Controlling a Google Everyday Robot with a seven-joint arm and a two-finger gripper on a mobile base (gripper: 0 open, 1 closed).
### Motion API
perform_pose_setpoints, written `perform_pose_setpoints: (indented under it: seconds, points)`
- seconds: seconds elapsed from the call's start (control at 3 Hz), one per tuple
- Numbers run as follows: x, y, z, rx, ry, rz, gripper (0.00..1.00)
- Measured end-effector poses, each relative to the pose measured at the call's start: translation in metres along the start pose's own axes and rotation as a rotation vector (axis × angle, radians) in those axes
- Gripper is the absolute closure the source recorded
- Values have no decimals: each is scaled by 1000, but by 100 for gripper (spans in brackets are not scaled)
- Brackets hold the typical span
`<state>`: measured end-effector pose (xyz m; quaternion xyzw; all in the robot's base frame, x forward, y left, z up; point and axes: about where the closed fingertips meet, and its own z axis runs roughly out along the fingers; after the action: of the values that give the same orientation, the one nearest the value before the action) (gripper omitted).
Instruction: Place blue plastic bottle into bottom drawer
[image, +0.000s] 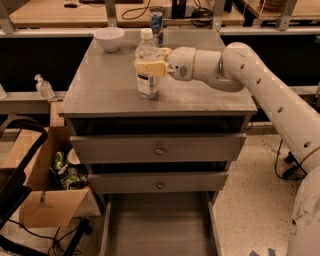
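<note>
The blue plastic bottle (147, 84), clear with a white cap and white label, stands upright on the grey cabinet top (100, 90), left of centre. My gripper (147, 67) reaches in from the right. Its yellowish fingers (142, 68) are closed around the bottle's upper body, above the label. The bottle's base looks to be resting on the top. The bottom drawer (157, 227) is pulled out at the foot of the cabinet, and its flat grey floor is bare.
A white bowl (109, 38) and a blue-and-silver can (156, 22) stand at the back of the top. Two shut drawers with knobs (159, 148) sit above the open one. A cardboard box (45, 200) and a pump bottle (44, 87) are at the left.
</note>
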<state>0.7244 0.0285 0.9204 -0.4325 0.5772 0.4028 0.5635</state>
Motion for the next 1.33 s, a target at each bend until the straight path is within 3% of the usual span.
perform_pose_setpoints:
  seconds: [0.33, 0.67, 1.0, 1.33]
  points:
    - [-4, -1, 3, -4, 3, -2, 100]
    - [-31, 1, 10, -16, 17, -34, 100]
    - [-60, 20, 0, -31, 20, -81, 100]
    - [-71, 76, -34, -45, 8, -127, 100]
